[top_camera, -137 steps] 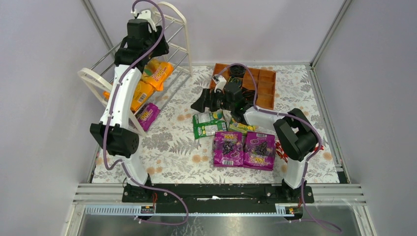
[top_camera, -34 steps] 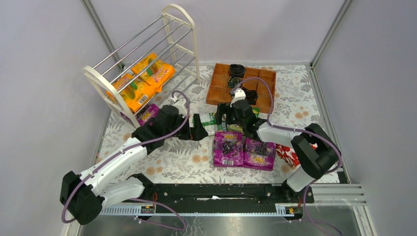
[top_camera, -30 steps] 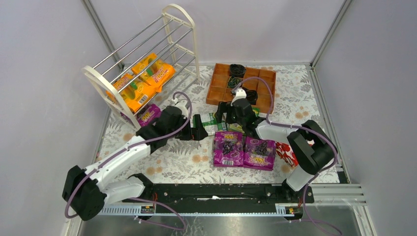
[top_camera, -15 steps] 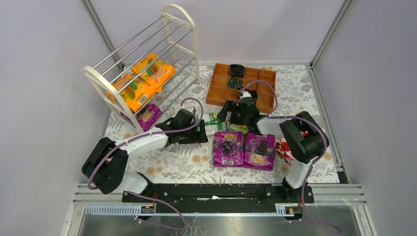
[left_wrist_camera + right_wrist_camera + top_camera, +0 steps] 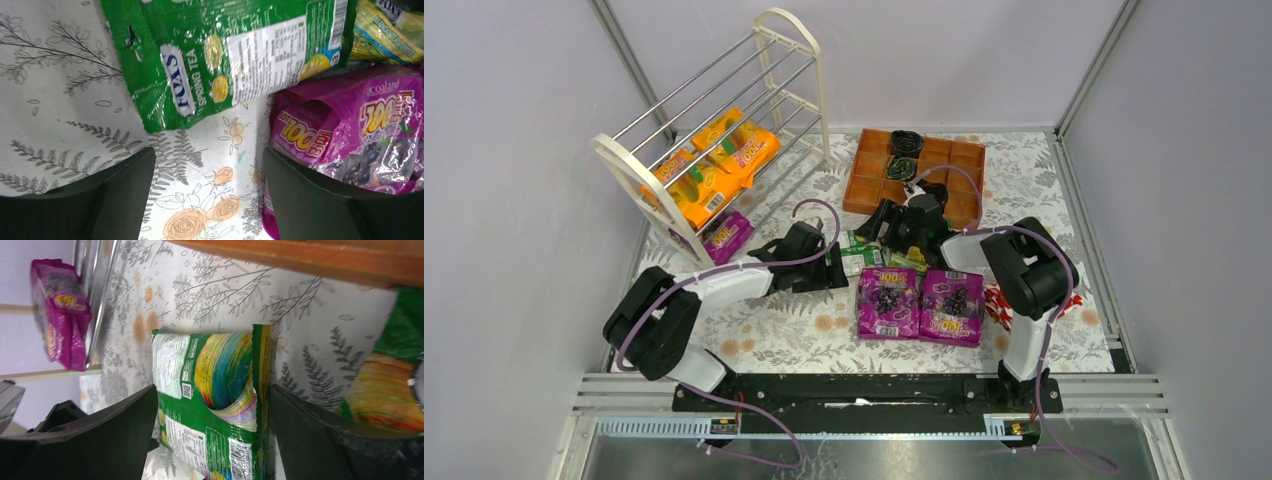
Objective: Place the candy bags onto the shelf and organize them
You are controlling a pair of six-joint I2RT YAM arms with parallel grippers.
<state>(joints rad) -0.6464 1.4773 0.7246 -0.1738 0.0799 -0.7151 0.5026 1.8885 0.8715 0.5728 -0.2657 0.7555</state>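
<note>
From above, the shelf (image 5: pixel 638 178) stands at the far left of the surface (image 5: pixel 774 320). It carries orange candy bags (image 5: pixel 724 165) on a middle tier and a lone purple bag (image 5: pixel 724 238) at the bottom. A pair of purple bags (image 5: pixel 889 302) lies near the middle. Just beyond them, green bags (image 5: pixel 857 254) sit between the left tool (image 5: pixel 832 268) and the right tool (image 5: pixel 882 222), near the wooden tray (image 5: pixel 944 180).

The left wrist view shows that tool spread wide over bare floral surface, holding nothing. A green Spring Tea bag (image 5: pixel 215 55) lies just ahead, beside a purple grape bag (image 5: pixel 350 135).

In the right wrist view that tool gapes wide too, with a green rainbow-print bag (image 5: pixel 215 390) filling the space between its fingers (image 5: pixel 100 440). They do not press on it.
</note>
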